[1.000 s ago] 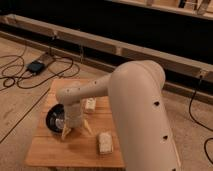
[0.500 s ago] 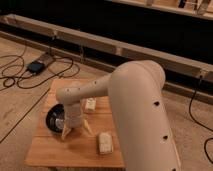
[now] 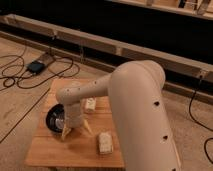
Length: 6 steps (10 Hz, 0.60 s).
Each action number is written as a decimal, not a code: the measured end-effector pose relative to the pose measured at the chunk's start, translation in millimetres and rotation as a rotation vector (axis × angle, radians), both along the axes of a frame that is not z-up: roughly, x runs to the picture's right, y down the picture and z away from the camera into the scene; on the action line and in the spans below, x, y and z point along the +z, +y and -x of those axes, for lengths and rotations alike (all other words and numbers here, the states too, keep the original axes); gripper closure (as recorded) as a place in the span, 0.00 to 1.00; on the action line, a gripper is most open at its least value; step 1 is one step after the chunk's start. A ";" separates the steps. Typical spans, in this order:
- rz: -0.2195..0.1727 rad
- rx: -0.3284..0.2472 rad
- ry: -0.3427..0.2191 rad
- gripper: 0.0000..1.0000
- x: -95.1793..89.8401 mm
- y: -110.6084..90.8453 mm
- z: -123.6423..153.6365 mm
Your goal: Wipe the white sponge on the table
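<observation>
While the robot's cream-coloured arm reaches down from the right of the picture over the table, its hand hangs over the left-middle part of the wooden plank top, pointing downward. The two pale yellow fingers are spread apart in an upside-down V with nothing between them. Their tips are at or just above the planks, and I cannot tell whether they touch. The white sponge lies flat on the table to the right of the hand, near the front edge and apart from the fingers. A black bowl sits on the table's left side, just beside the hand and partly hidden behind it. A smaller white object lies farther back on the table, close to the lower part of the arm. On the floor to the left of the table, dark cables loop around a small dark box.
</observation>
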State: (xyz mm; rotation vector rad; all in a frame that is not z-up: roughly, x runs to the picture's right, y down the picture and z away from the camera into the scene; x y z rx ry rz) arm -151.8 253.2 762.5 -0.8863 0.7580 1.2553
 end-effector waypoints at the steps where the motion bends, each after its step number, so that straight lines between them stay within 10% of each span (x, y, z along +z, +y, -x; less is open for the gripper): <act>1: 0.000 0.000 0.000 0.20 0.0 0.0 0.0; 6: 0.000 -0.007 0.000 0.20 0.3 -0.7 -1.4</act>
